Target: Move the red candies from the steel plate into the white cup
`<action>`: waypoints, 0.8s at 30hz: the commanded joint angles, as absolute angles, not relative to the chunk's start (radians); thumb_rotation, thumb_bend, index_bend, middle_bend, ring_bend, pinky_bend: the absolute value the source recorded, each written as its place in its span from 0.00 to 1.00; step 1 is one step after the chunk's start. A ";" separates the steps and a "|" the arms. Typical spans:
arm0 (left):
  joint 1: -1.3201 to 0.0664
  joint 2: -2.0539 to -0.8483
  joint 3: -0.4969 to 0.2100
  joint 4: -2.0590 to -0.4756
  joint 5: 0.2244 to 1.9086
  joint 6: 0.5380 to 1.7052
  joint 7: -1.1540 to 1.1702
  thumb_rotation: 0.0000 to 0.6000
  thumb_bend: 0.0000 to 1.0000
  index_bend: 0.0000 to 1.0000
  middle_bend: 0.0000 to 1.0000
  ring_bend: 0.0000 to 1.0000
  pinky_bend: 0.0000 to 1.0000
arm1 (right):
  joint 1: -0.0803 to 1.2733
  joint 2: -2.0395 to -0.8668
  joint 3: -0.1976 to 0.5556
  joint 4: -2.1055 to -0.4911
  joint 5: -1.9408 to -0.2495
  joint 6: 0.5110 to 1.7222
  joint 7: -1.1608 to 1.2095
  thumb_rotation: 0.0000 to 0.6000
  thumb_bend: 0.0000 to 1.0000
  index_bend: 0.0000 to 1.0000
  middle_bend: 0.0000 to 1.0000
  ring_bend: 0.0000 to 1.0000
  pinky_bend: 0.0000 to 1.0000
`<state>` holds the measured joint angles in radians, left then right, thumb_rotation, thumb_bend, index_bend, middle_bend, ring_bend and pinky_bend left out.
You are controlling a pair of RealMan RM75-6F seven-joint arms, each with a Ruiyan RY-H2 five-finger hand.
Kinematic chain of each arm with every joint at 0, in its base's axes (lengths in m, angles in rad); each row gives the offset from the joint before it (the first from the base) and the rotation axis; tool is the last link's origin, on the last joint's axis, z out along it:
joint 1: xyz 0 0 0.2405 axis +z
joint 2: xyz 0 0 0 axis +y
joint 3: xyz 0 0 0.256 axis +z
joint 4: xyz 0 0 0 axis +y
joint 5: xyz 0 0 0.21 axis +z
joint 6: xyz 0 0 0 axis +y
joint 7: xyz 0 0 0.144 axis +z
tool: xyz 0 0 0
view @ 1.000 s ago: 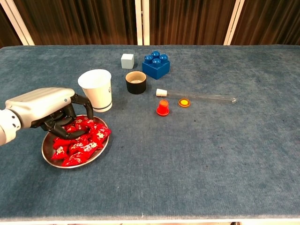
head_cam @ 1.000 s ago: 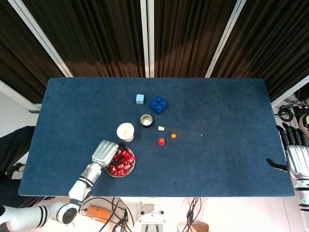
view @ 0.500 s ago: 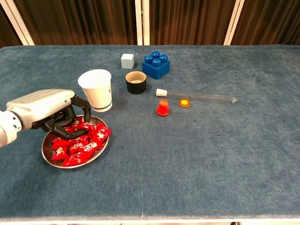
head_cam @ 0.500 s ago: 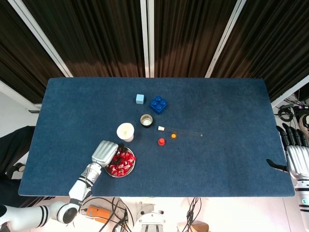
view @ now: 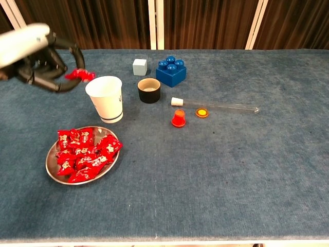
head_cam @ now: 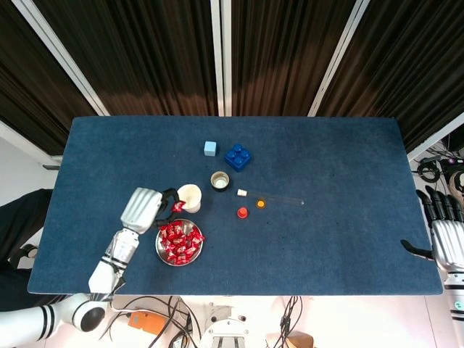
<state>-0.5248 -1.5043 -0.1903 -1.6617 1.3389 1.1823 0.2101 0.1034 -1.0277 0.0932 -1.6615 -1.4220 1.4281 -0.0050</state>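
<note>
Left hand (view: pixel 38 56) is pinching 1 red candy (view: pixel 78 75) just beside the white cup (view: pixel 106 99) rim; right hand (head_cam: pixel 445 235) is resting spread at the surface's right edge.

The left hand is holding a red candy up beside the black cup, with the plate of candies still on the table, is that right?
Not quite. In the chest view the left hand holds the red candy beside the white cup, not the black one. The plate is on the table.

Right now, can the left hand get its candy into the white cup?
Probably yes. The left hand holds a red candy raised just beside the white cup's open rim, and nothing lies between them.
</note>
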 commanded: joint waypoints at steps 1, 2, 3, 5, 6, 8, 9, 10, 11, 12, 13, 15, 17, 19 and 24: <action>-0.578 -1.498 -0.245 -1.656 1.279 1.128 0.227 1.00 0.35 0.56 0.93 0.94 0.83 | 0.098 -1.025 0.093 -1.660 -1.425 1.437 0.001 1.00 0.26 0.00 0.03 0.00 0.03; -0.590 -1.500 -0.254 -1.650 1.263 1.114 0.234 1.00 0.35 0.56 0.93 0.94 0.83 | 0.097 -1.022 0.094 -1.660 -1.425 1.440 0.003 1.00 0.26 0.00 0.03 0.00 0.03; -0.603 -1.504 -0.264 -1.644 1.245 1.101 0.242 1.00 0.35 0.56 0.93 0.94 0.83 | 0.094 -1.017 0.097 -1.661 -1.424 1.445 0.008 1.00 0.26 0.00 0.03 0.00 0.03; -0.620 -1.508 -0.275 -1.637 1.219 1.083 0.252 1.00 0.35 0.56 0.93 0.94 0.83 | 0.091 -1.006 0.105 -1.666 -1.419 1.458 0.012 1.00 0.26 0.00 0.03 0.00 0.04; -0.629 -1.511 -0.279 -1.634 1.203 1.072 0.259 1.00 0.35 0.56 0.93 0.94 0.83 | 0.090 -0.998 0.109 -1.671 -1.417 1.462 0.010 1.00 0.26 0.00 0.03 0.00 0.04; -0.645 -1.515 -0.281 -1.625 1.177 1.053 0.275 1.00 0.35 0.56 0.93 0.94 0.83 | 0.094 -0.981 0.111 -1.683 -1.416 1.454 0.001 1.00 0.26 0.00 0.03 0.00 0.05; -0.651 -1.517 -0.279 -1.620 1.167 1.044 0.284 1.00 0.35 0.56 0.93 0.94 0.83 | 0.098 -0.973 0.110 -1.690 -1.417 1.445 0.001 1.00 0.26 0.00 0.03 0.00 0.05; -0.656 -1.518 -0.275 -1.616 1.157 1.036 0.295 1.00 0.34 0.56 0.93 0.94 0.83 | 0.102 -0.965 0.110 -1.697 -1.419 1.436 0.006 1.00 0.26 0.00 0.03 0.00 0.05; -0.661 -1.519 -0.271 -1.614 1.148 1.030 0.305 1.00 0.34 0.56 0.93 0.94 0.83 | 0.106 -0.957 0.112 -1.702 -1.421 1.429 0.014 1.00 0.26 0.00 0.03 0.00 0.05; -0.664 -1.520 -0.267 -1.612 1.140 1.026 0.314 1.00 0.34 0.56 0.93 0.94 0.83 | 0.109 -0.950 0.113 -1.705 -1.423 1.425 0.024 1.00 0.26 0.00 0.03 0.00 0.05; -0.666 -1.521 -0.262 -1.611 1.130 1.024 0.322 1.00 0.33 0.55 0.93 0.94 0.83 | 0.112 -0.942 0.116 -1.708 -1.424 1.422 0.035 1.00 0.26 0.00 0.03 0.00 0.05; -0.667 -1.525 -0.256 -1.607 1.118 1.025 0.330 1.00 0.33 0.55 0.93 0.94 0.83 | 0.114 -0.934 0.120 -1.710 -1.423 1.422 0.039 1.00 0.26 0.00 0.03 0.00 0.05; -0.669 -1.528 -0.252 -1.598 1.105 1.029 0.340 1.00 0.33 0.55 0.93 0.94 0.83 | 0.118 -0.929 0.122 -1.713 -1.421 1.418 0.035 1.00 0.26 0.00 0.03 0.00 0.05; -0.671 -1.531 -0.248 -1.591 1.094 1.031 0.348 1.00 0.32 0.55 0.93 0.94 0.83 | 0.121 -0.927 0.122 -1.716 -1.421 1.412 0.032 1.00 0.26 0.00 0.03 0.00 0.05; -0.680 -1.530 -0.236 -1.585 1.074 1.022 0.360 1.00 0.24 0.49 0.93 0.94 0.83 | 0.125 -0.927 0.122 -1.722 -1.421 1.409 0.030 1.00 0.26 0.00 0.03 0.00 0.05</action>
